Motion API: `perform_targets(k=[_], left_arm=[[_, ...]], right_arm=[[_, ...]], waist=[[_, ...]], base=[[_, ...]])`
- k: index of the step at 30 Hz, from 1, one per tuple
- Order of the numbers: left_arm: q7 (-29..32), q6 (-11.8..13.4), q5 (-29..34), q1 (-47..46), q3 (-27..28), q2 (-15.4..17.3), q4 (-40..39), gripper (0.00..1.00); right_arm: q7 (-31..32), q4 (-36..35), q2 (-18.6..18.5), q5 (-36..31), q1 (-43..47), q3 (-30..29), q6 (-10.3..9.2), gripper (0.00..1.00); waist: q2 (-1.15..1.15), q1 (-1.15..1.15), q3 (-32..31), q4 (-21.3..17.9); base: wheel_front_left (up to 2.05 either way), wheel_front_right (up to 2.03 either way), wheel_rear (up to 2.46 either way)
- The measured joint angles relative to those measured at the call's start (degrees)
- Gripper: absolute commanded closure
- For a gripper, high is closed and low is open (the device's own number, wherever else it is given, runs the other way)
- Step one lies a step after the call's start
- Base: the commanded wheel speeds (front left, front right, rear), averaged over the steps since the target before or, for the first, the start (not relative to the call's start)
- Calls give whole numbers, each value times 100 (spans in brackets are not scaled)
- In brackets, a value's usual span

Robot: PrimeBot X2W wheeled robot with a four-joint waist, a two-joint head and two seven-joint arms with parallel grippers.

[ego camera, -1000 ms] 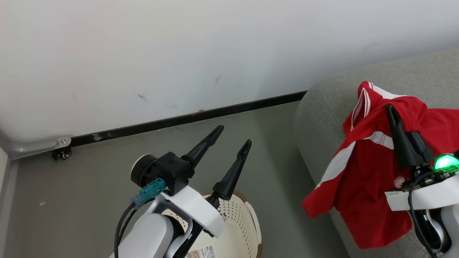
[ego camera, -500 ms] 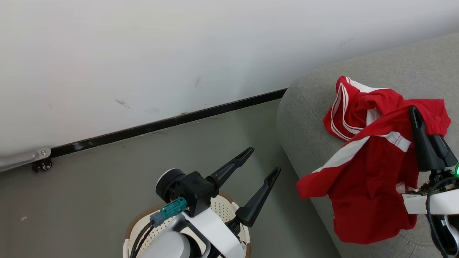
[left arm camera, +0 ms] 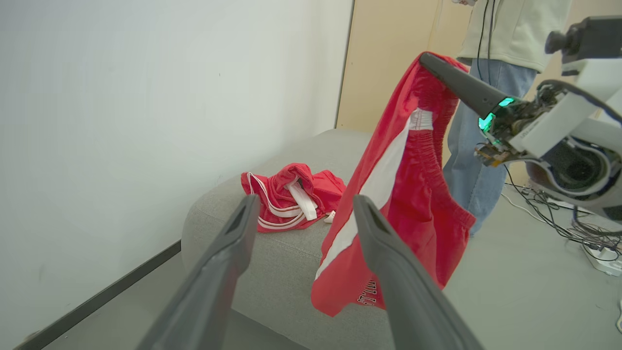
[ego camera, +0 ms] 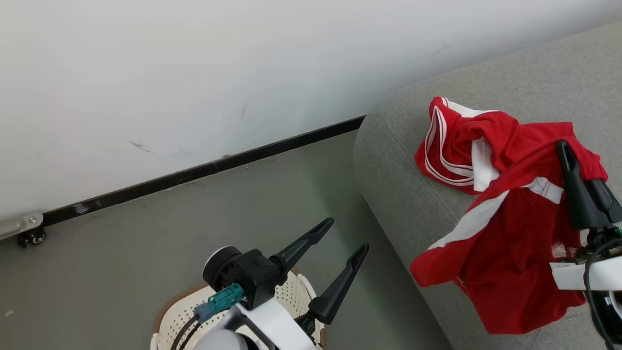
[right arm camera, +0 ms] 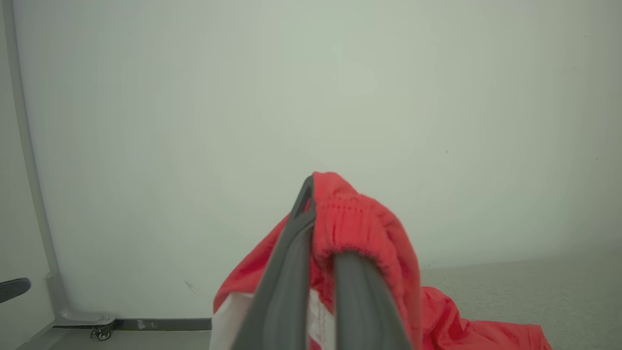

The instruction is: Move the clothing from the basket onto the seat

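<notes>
My right claw [ego camera: 573, 165] was pressed together on the elastic waistband of a red soft-fabric garment with a white side stripe [ego camera: 505, 243]. The garment hung from that pinch over the front edge of the large grey fabric-upholstered seat cushion [ego camera: 403, 160] (whether its lower hem brushed the upholstery, I could not tell). A second red garment with white stripe trim [ego camera: 457, 146] lay bunched on the seat's top, near the corner by the white wall [ego camera: 194, 73]. My left claw [ego camera: 347, 233] was spread and held nothing, poised above the cream-white perforated plastic basket with a brown rim [ego camera: 167, 316]. The basket stood on the grey floor [ego camera: 121, 243] beside the seat. In the left wrist view, a person in blue jeans [left arm camera: 461, 170] stood beyond the seat.
</notes>
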Motion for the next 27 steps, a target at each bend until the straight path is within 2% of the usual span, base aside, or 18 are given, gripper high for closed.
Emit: perform_targets(k=[12, 22, 27], left_arm=[[-51, 0, -3, 64, 76, 83, -156, 0], [-40, 26, 34, 21, 255, 247, -322, 0], [9, 60, 62, -110, 324, 302, -469, 0]], right_arm=[[606, 91, -412, 167, -1211, 131, 0, 100], [1036, 613, -627, 261, -2405, -264, 0, 100], [1176, 836, -944, 250, -2920, -645, 0, 100]], waist=[[0, 0, 200, -88], [0, 0, 484, -19], [0, 0, 655, 30]], base=[[0, 0, 0], [0, 0, 0], [0, 0, 0]])
